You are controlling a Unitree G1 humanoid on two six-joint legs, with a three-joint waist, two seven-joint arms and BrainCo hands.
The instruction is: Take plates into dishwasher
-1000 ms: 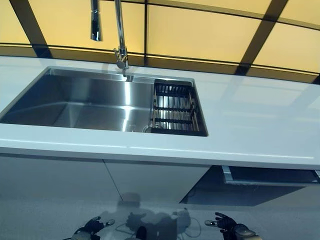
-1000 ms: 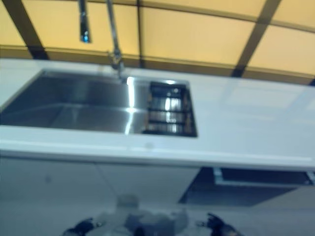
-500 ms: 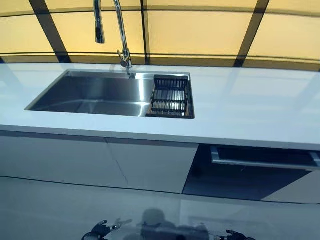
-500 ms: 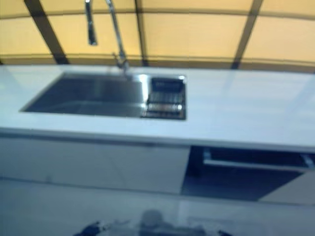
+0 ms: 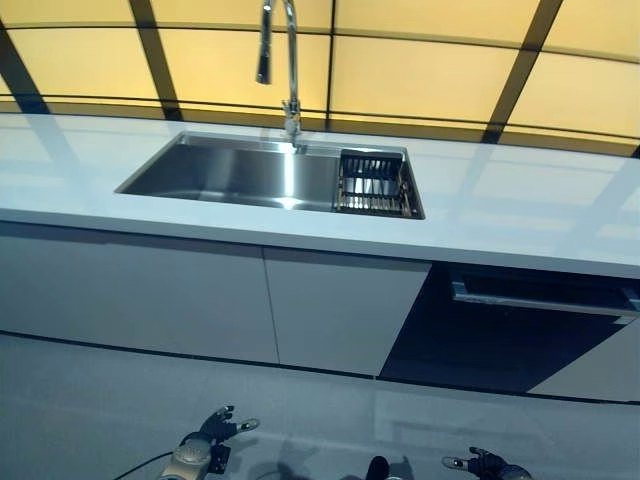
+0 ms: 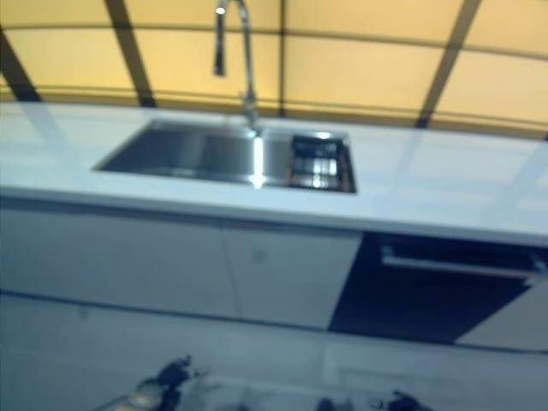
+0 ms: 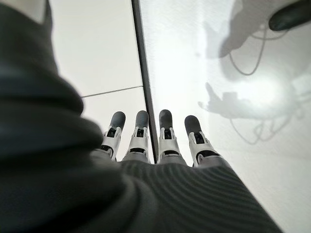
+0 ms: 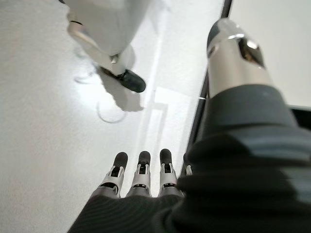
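The dishwasher (image 5: 500, 340) is the dark front under the white counter at the right, with a silver handle bar (image 5: 540, 299) along its top and a dark gap above the bar. No plate shows in any view. A black dish rack (image 5: 375, 185) sits in the right end of the steel sink (image 5: 240, 172). My left hand (image 5: 216, 430) hangs low over the floor at the bottom left, its fingers (image 7: 165, 136) straight and holding nothing. Low at the bottom right, my right hand (image 5: 487, 464) is also open, with straight fingers (image 8: 142, 174) above the bare floor.
A tall tap (image 5: 287, 60) rises behind the sink. The white counter (image 5: 520, 215) runs across the view, with white cabinet doors (image 5: 340, 310) below it left of the dishwasher. Yellow panels with dark bars (image 5: 420, 70) stand behind. Grey floor lies between me and the cabinets.
The whole picture has shifted: the counter now sits farther off and higher, and more cabinet front and floor show. Both hands stay low and open.
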